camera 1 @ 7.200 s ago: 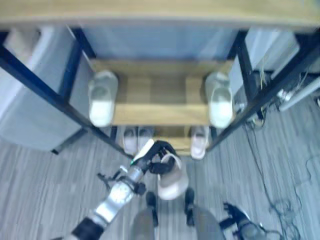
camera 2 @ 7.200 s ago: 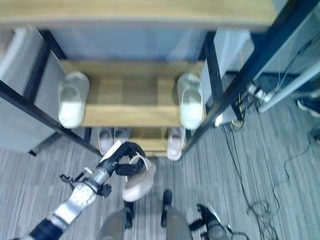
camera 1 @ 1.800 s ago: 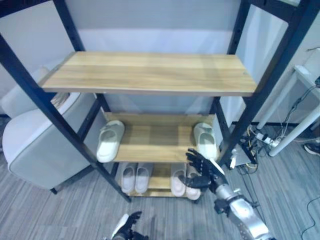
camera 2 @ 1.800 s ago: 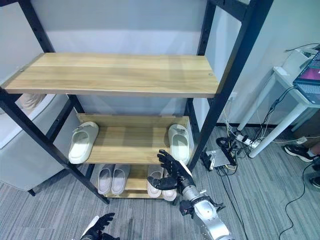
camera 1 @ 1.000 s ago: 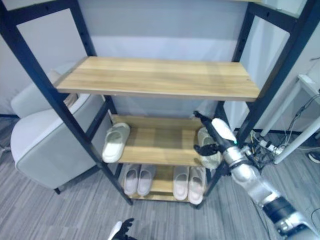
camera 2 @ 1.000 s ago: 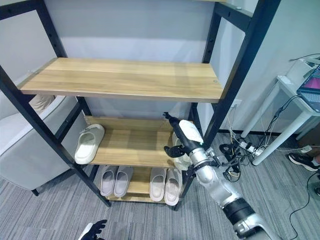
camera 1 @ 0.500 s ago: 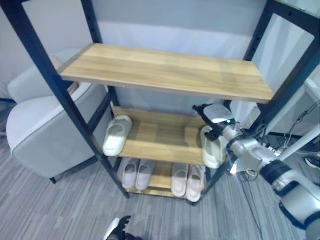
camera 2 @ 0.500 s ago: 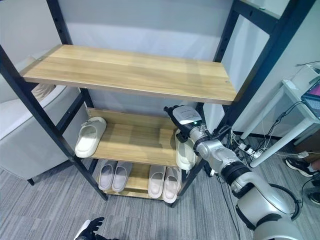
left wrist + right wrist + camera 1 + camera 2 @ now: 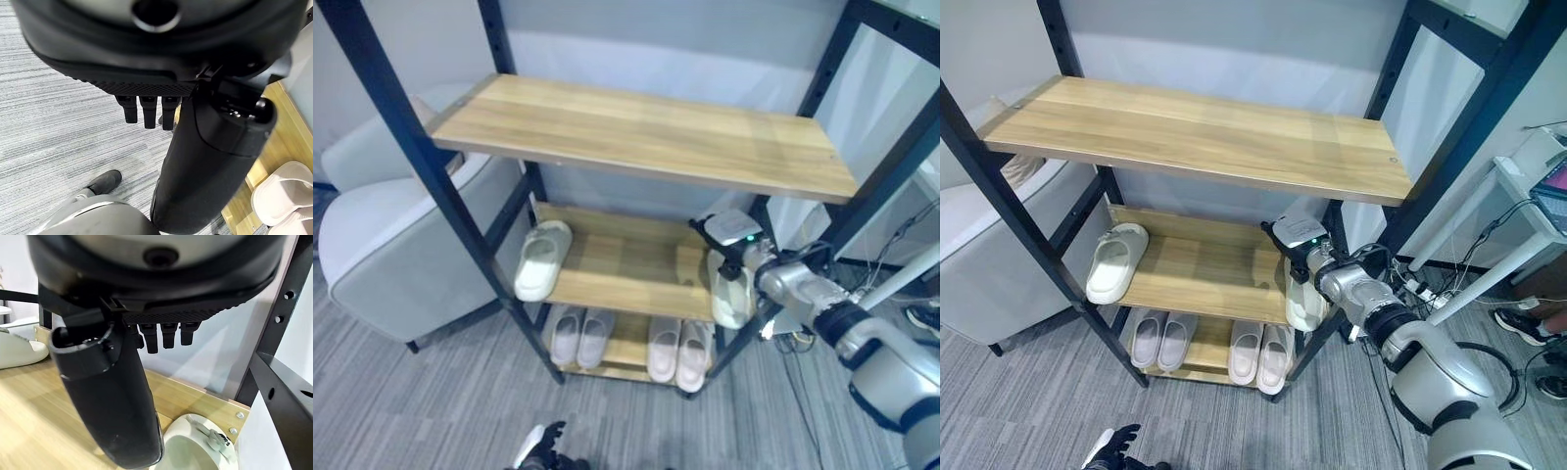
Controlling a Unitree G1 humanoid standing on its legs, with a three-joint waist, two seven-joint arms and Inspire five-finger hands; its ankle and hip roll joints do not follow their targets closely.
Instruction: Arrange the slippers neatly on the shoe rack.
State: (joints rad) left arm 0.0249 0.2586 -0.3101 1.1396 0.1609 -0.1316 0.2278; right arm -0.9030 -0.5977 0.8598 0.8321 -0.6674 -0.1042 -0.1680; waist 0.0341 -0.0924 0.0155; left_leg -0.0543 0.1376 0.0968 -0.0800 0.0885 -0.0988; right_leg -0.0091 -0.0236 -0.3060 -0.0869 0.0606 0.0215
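While the left hand [image 9: 536, 452] hangs low with relaxed fingers, the right hand [image 9: 1295, 238] hovers, fingers straight, over the right slipper [image 9: 1304, 302] on the middle shelf [image 9: 1205, 272].

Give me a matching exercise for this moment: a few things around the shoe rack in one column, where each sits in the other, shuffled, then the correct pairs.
Things:
1. right hand
2. left hand
3. lone white slipper
4. two grey pairs

Places:
A. left end of the middle shelf
B. bottom shelf
C. low near the floor, in front of the rack
D. over the white slipper at the right end of the middle shelf

Pairs: 1-D, 2-C, 3-A, 4-B
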